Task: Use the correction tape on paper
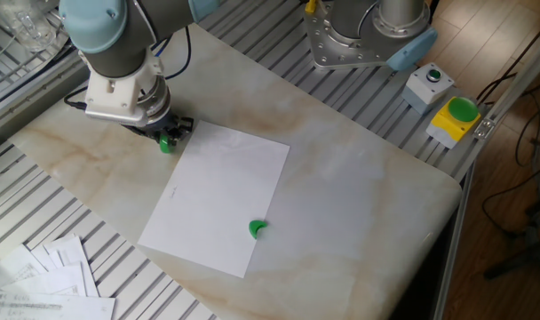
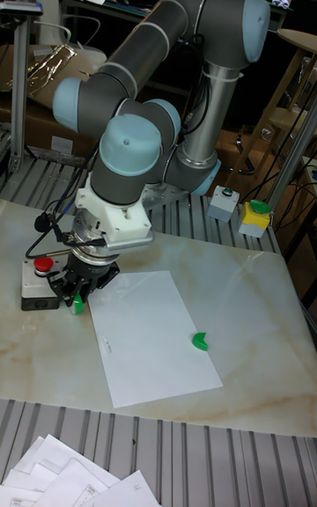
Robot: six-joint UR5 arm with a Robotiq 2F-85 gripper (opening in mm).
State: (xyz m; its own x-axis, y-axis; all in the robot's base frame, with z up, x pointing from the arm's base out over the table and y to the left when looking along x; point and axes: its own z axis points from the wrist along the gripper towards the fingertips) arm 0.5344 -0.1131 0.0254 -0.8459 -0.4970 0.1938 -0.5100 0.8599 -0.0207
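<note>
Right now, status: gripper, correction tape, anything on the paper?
Gripper low at paper's far-left corner, green correction tape between its fingers. Small green crescent piece lies on the sheet, near edge.

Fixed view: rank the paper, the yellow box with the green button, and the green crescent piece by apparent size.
1. The paper, largest by far.
2. The yellow box with the green button.
3. The green crescent piece, smallest.

Paper [image 1: 218,196]: plain white, faint grey marks near left edge. Correction tape [image 1: 166,142]: green seen at black claw [image 1: 163,132]. Small crescent piece [image 1: 258,229]: solid green. Worktop [image 1: 359,187]: cream marble, tan veining. Box [image 2: 40,282]: grey, red button. Arm [image 2: 132,146]: pale blue joints, grey links.
</note>
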